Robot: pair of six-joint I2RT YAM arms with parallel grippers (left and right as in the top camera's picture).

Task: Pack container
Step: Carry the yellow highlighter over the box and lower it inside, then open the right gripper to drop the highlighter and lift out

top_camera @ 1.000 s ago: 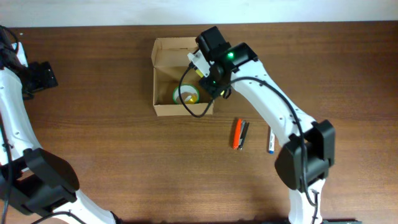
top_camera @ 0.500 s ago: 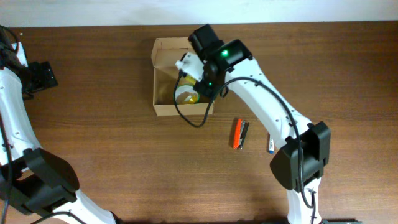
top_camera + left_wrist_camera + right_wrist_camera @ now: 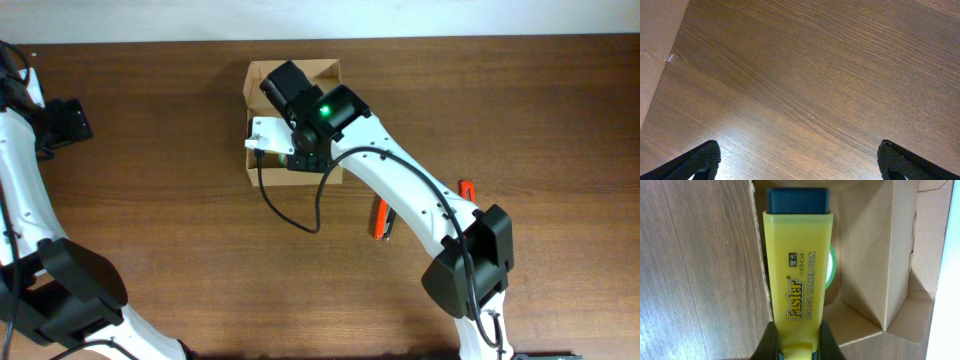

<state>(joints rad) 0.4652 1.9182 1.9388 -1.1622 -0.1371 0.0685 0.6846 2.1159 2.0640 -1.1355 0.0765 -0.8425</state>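
**Highlighter held over the box's edge**

The container point(image 3: 325, 72) sits on the desk point(image 3: 150, 220) toward the far side, near the middle, with its top open. From overhead the right arm covers most of it.

The right claw point(image 3: 796, 345) is nearly closed, pinching the lower end of a yellow highlighter point(image 3: 797, 270) between its two fingers. The highlighter's dark cap points away from the wrist. In the right wrist view, its body lies along one cardboard wall of the container, with bare desk on one side and the box's inside on the other. How high it hangs above that wall cannot be told. A green tape roll point(image 3: 830, 267) lies inside the box, mostly hidden behind the highlighter.

The left claw point(image 3: 800, 162) is at the far left of the desk, well apart from the container. Its fingers are spread wide over bare wood and hold nothing.

To the right of the box, an orange pen point(image 3: 380, 220) and a dark pen point(image 3: 392, 220) lie side by side on the desk, just beside the right arm.
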